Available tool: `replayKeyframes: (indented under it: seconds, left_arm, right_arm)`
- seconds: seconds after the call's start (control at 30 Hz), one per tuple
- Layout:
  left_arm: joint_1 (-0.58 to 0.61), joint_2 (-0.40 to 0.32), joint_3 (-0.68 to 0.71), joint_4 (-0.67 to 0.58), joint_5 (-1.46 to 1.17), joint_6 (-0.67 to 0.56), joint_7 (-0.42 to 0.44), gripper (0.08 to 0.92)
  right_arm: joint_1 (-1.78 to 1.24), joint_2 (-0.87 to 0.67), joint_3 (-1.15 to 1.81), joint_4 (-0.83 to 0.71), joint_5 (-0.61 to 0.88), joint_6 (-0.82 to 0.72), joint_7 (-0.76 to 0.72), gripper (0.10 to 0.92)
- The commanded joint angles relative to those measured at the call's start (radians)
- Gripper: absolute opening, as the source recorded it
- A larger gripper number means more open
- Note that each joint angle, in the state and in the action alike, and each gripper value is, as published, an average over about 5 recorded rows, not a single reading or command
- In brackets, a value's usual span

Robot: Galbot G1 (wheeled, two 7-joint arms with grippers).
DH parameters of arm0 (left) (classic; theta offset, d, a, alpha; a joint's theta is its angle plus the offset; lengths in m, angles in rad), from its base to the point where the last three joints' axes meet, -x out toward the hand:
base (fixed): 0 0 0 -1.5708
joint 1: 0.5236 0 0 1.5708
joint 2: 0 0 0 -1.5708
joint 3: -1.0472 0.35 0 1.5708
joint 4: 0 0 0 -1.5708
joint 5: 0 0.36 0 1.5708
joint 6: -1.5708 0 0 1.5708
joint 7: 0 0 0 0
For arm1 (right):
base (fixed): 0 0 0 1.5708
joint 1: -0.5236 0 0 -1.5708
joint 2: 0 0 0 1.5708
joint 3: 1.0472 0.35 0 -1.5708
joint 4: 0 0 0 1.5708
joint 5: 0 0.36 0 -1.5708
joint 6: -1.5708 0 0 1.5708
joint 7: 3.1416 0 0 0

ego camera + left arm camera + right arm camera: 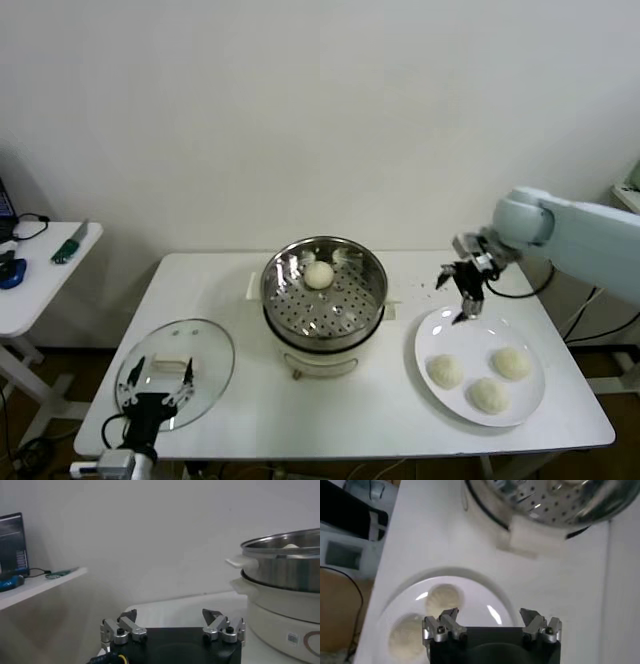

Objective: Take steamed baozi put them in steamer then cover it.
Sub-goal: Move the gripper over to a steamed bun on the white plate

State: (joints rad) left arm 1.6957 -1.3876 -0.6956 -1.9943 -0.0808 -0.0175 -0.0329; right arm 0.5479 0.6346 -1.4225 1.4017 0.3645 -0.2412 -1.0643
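Note:
The steel steamer (324, 291) stands mid-table on its white pot base and holds one baozi (319, 275) at the back. Three baozi (445, 371) (511, 362) (489, 396) lie on a white plate (440, 328) at the right. My right gripper (467, 303) is open and empty, above the plate's far left edge, between steamer and plate. In the right wrist view it (489, 616) hangs over the plate (470, 587) with two baozi (444, 597) (405, 634) in sight. The glass cover (205, 360) lies flat at the front left. My left gripper (160, 385) is open above it.
A small white side table (40, 285) with a blue object and cables stands at the far left. The steamer's side (285, 570) fills the right of the left wrist view. The table's front edge (350, 448) runs just below the plate and cover.

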Motion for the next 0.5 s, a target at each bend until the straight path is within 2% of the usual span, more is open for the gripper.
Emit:
replayKeyframes:
  seconds: [0.03, 0.17, 0.5]
  left_arm:
    - [0.002, 0.002, -0.002, 0.001, 0.006, -0.001, 0.0, 0.823]
    - [0.0, 0.002, -0.005, 0.003, 0.022, 0.0, -0.002, 0.823]
    - [-0.005, -0.002, -0.001, 0.017, 0.023, 0.0, -0.003, 0.823]
  right_arm:
    - [-0.282, -0.119, 0.126, 0.032, -0.081, -0.097, 0.019, 0.823]
    - [-0.373, -0.097, 0.19, -0.008, -0.149, -0.077, 0.017, 0.823]
    - [-0.461, -0.027, 0.278, -0.074, -0.192, -0.047, 0.031, 0.823]
